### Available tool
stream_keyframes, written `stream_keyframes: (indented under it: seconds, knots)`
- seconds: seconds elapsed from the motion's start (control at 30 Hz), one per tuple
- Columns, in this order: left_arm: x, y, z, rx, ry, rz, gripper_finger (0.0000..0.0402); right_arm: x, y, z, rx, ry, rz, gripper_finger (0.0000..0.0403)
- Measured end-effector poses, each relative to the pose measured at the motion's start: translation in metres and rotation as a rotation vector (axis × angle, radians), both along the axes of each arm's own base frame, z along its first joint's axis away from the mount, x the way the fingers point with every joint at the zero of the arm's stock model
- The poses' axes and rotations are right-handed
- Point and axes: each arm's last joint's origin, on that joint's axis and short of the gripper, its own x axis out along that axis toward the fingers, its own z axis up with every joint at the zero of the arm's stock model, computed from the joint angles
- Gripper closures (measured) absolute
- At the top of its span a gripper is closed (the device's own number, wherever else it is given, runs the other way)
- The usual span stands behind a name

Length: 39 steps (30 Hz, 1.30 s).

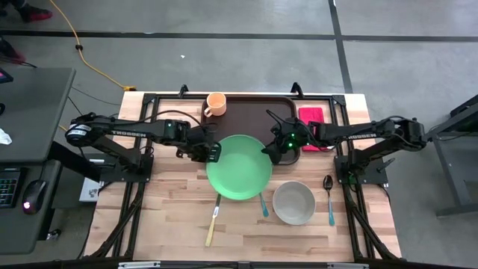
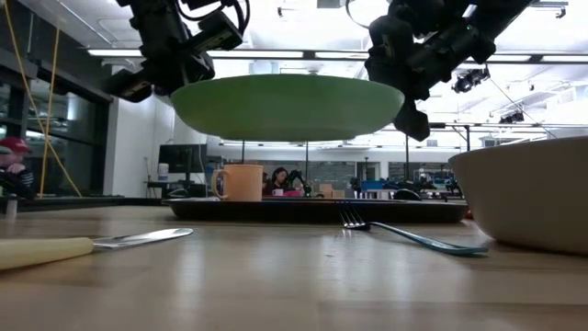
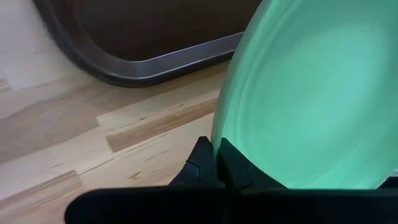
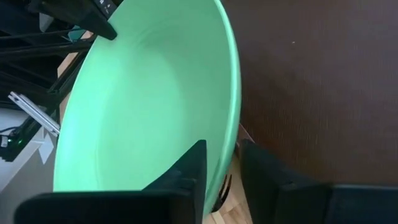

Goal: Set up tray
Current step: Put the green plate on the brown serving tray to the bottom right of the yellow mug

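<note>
The large dark brown rectangular plastic tray (image 1: 250, 110) with its raised rim lies along the far edge of the wooden counter (image 1: 164, 217), about midway between the far corners. A tan ceramic mug (image 1: 215, 104) already stands in the tray's far left corner. A small red napkin (image 1: 314, 119) lies at the tray's right end; whether it rests on the rim or just beside it cannot be told.

The round green plastic plate (image 1: 239, 167) is in the air: the low view shows it lifted clear of the counter and roughly level, overlapping the tray's near edge when seen from above. The left end effector (image 1: 211, 152) is clamped on the plate's left rim, its fingers (image 3: 205, 165) pinching the edge. The right end effector (image 1: 270, 151) straddles the plate's right rim, one finger (image 4: 186, 171) inside the dish and the other outside, narrowly apart, apparently closing on it; a firm grip on that side cannot be confirmed.

Judging by this layout, the task is at an early-middle stage: the mug is placed, and the plate is being carried but not yet set down on the tray. Left on the counter near its near edge are a pale grey round bowl (image 1: 293, 202), a cream-handled knife (image 1: 213, 221), a blue-handled fork (image 1: 263, 205) and a blue-handled spoon (image 1: 329, 200), all apart from the tray and presumably to follow.
</note>
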Motion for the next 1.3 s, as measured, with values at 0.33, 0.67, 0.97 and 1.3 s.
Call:
stream_keyframes:
  seconds: [0.33,0.67,0.97,1.3]
  knots:
    - [0.0032,-0.0001,0.0022,-0.002,-0.038,0.000,0.0389,-0.0018,-0.0012,-0.0024,-0.027,0.032,-0.021,0.0396]
    - [0.0035,0.0000,0.0024,0.002,-0.042,-0.006,0.0387,-0.0020,-0.0016,-0.0029,-0.036,0.037,-0.031,0.0400]
    - [0.0036,0.0001,0.0027,0.014,-0.046,-0.016,0.0332,-0.0020,-0.0018,-0.0029,-0.031,0.038,-0.045,0.0402]
    - [0.0038,0.0003,0.0028,0.026,-0.049,-0.027,0.0327,-0.0030,-0.0035,-0.0038,-0.022,0.049,-0.059,0.0402]
